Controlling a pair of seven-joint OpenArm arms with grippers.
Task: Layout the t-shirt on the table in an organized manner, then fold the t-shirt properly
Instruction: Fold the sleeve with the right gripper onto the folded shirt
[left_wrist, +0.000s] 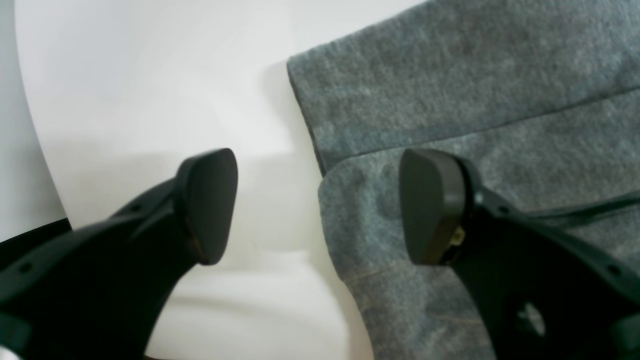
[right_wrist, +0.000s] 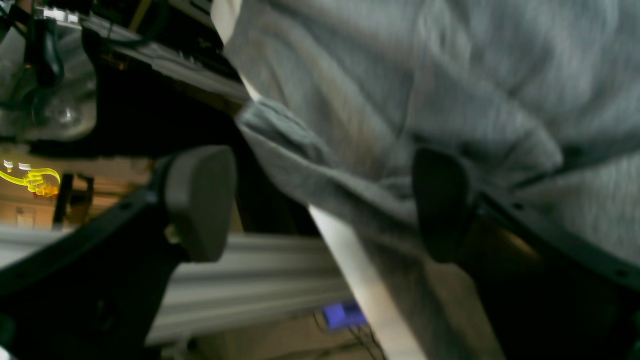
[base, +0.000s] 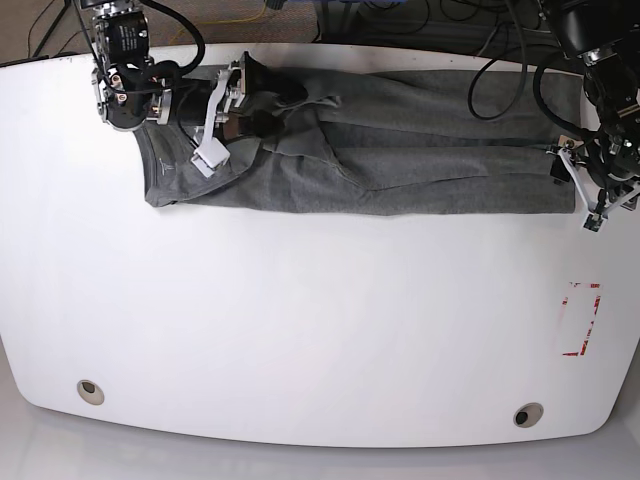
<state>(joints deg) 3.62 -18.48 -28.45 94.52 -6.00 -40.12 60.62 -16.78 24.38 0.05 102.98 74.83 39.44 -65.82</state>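
Right gripper (base: 240, 95) sits over the shirt's (base: 400, 170) bunched end, jaws apart, holding nothing. Shirt's a long band lying left-right along the table's (base: 300, 330) far edge. Left gripper (base: 590, 190) is spread too, at the other end. Looks mid-fold; next comes a fresh grab.

the t-shirt (base: 400, 170) lies stretched along the far side of the bench (base: 300, 330), spanning between the right end effector (base: 262, 97), over one end, and the left end effector (base: 588, 172), astride the other edge.
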